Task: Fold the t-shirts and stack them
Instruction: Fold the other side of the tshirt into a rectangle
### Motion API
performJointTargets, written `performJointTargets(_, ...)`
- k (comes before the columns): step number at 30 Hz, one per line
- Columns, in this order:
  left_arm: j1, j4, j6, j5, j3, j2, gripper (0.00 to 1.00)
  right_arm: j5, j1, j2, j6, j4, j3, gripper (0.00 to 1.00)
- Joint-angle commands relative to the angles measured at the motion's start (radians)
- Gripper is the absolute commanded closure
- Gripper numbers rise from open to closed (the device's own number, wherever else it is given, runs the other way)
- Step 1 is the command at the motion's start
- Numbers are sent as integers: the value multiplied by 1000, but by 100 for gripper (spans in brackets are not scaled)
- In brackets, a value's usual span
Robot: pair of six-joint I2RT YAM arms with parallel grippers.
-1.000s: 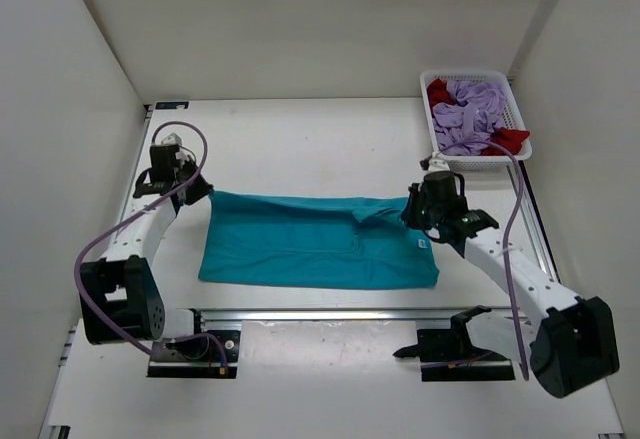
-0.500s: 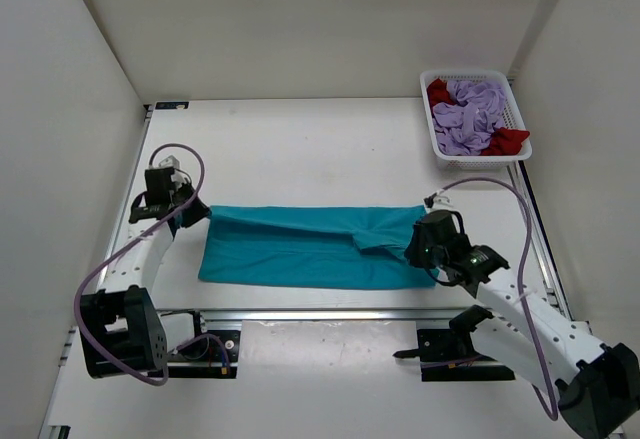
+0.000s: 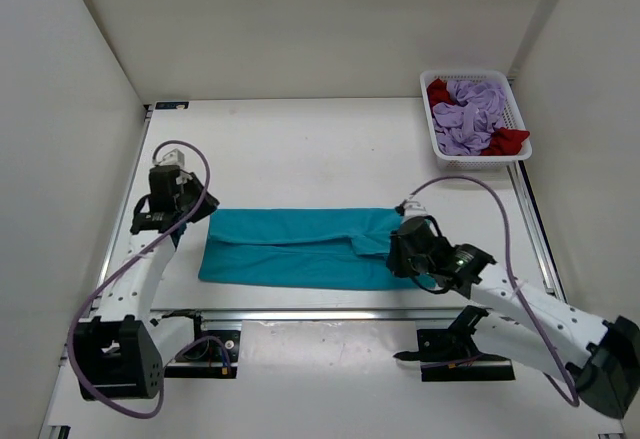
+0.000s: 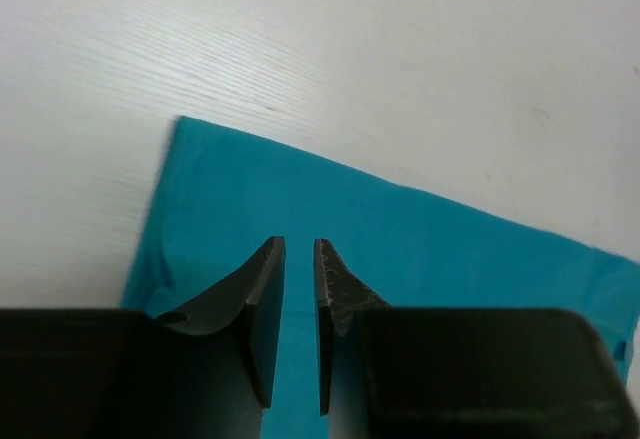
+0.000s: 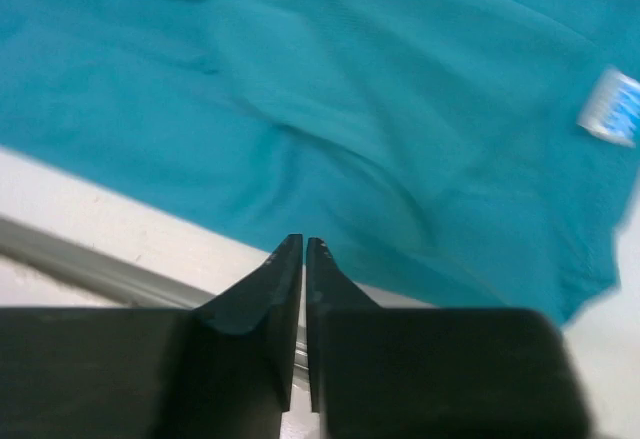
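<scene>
Teal t-shirt [image 3: 300, 248] folded flat on table [image 3: 300, 149], left gripper [image 4: 298, 259] jaws slightly apart above it, holding nothing, right gripper [image 5: 303, 254] jaws barely parted, empty, other shirts in basket [image 3: 518, 119].

A plain teal-blue t-shirt [image 3: 300, 248] lies on the white surface [image 3: 300, 149]. Far right, the white mesh basket [image 3: 476, 154] holds a lavender t-shirt [image 3: 472, 114] and a red t-shirt [image 3: 508, 140].

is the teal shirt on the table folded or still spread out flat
Folded. The teal shirt lies as a long narrow band on the table, with a doubled flap near its right end.
</scene>
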Motion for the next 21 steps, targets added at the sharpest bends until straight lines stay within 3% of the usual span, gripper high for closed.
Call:
performJointTargets(1,-163,48,-50,-7,10,-26,71,43,111,141,-87,139,95,99)
performJointTargets(5,-352,160,-139,-30,-98,-54,73,100,171,380,-187,179,224,100)
performJointTargets(8,-410,244,-191,-15,-188,-87,73,148,188,489,-245,210,287,88)
performJointTargets(10,-418,272,-202,8,-239,-100,73,139,165,555,-267,230,299,80)
performJointTargets(13,-439,294,-208,15,-283,-106,73,100,122,615,-288,247,322,79)
performJointTargets(21,-363,349,-203,67,-356,-126,72,107,101,671,-288,261,312,74)
